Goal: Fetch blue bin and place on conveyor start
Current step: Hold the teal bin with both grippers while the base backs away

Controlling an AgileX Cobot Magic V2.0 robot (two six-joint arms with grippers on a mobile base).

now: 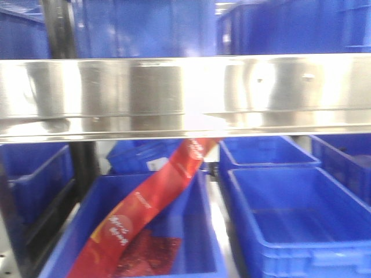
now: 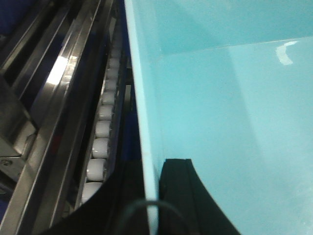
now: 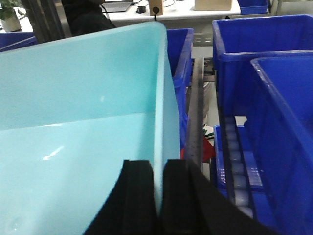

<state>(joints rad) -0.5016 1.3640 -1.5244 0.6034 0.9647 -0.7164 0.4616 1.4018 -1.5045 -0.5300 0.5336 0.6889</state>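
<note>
The blue bin (image 2: 220, 112), a pale cyan tub with smooth walls, fills most of the left wrist view, and its inside (image 3: 73, 122) fills the left half of the right wrist view. My left gripper (image 2: 151, 191) is shut on the bin's left wall, one black finger inside and one outside. My right gripper (image 3: 157, 196) is shut on the bin's right wall the same way. The bin is not seen in the front view. The conveyor start is out of view.
A shiny steel shelf beam (image 1: 185, 92) crosses the front view. Dark blue crates (image 1: 301, 220) sit below it, one holding a red packet (image 1: 145, 208). A steel rail with white rollers (image 2: 100, 137) runs left of the bin. More dark blue crates (image 3: 274, 98) stand right of it.
</note>
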